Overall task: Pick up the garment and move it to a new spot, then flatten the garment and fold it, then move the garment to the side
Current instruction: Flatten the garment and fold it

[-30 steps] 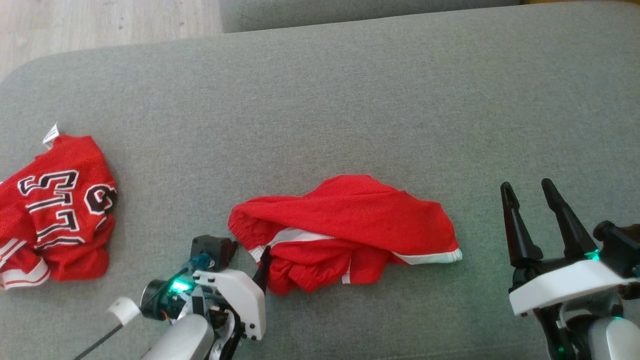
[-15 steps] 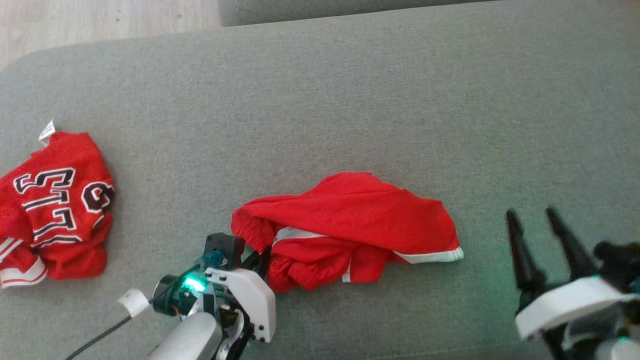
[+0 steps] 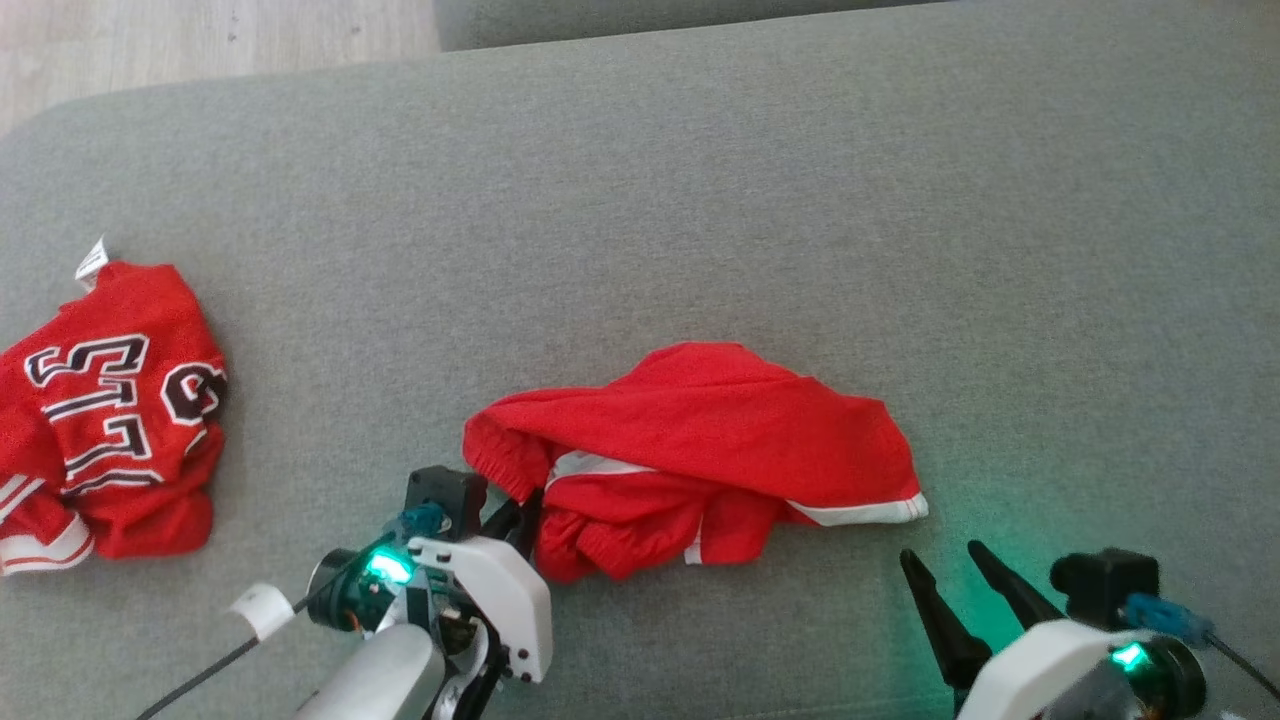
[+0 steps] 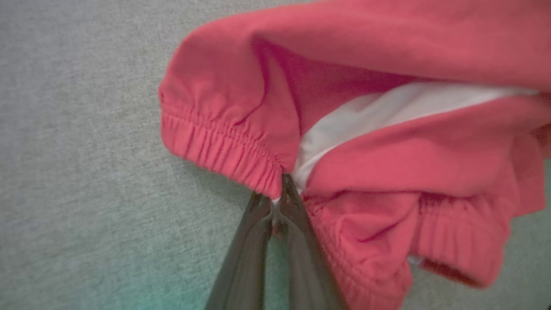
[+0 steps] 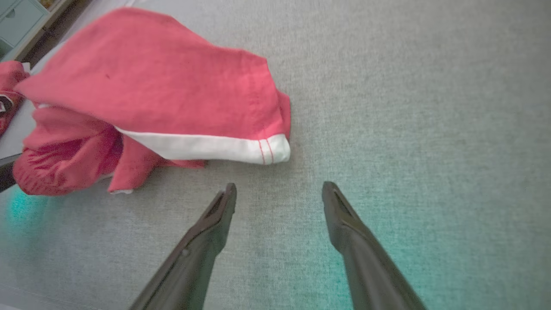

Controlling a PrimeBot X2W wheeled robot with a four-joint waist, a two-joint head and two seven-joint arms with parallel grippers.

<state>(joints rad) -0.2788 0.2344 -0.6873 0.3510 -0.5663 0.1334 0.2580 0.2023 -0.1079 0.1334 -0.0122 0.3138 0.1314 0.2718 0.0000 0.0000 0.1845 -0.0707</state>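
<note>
– Head view first: where do the red shorts (image 3: 700, 450) lie?
– Rumpled on the grey cushion (image 3: 700, 200), on its near part and about midway across. Their long axis runs left to right, with the elastic waistband (image 4: 219, 146) at the left end and a hem corner (image 3: 905, 508) with a white band at the right end. A red jersey (image 3: 110, 420) sits well apart, out on the left.
– And the left gripper (image 3: 522, 512)?
– Right at the waistband end. In the left wrist view its two fingers are pressed together with the waistband's edge pinched between the tips, just where the white side stripe (image 4: 387, 112) meets the elastic. So it has hold of the shorts, though by a thin bite, I'd say.
– The right gripper (image 3: 940, 552)?
– Spread wide, holding nothing, clear of the cloth. The hem corner lies just beyond its fingertips, a little farther off. In the right wrist view the corner sits ahead of the gap between the two fingers.
– So which arm takes which end?
– Each is nearest its own end. My judgement is that the right one needs to go forward to straddle that corner before any lift. Otherwise the shorts would hang from one end and bunch.
– Any risk?
– The lower layers are tucked under near the left end, so that pinch may hold only one layer.
</note>
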